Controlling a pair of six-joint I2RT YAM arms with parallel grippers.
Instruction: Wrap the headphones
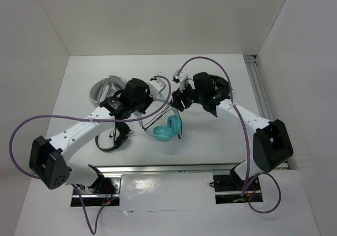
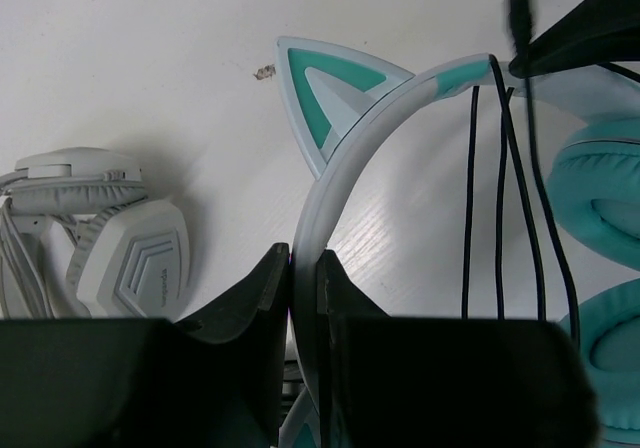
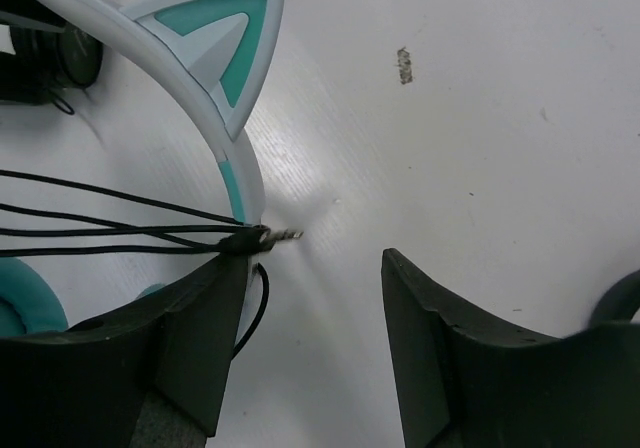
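Teal over-ear headphones, white headband with cat ears — cups hanging above the table, black cable strung across the band.

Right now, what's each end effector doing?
Left end effector: closed on the headphones, at the headband.
Right end effector: open, holding nothing; the cable plug lies by one finger.

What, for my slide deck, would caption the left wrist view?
Left gripper clamps the headphones by the white headband; black cable strands hang across it, grey-white headset alongside.
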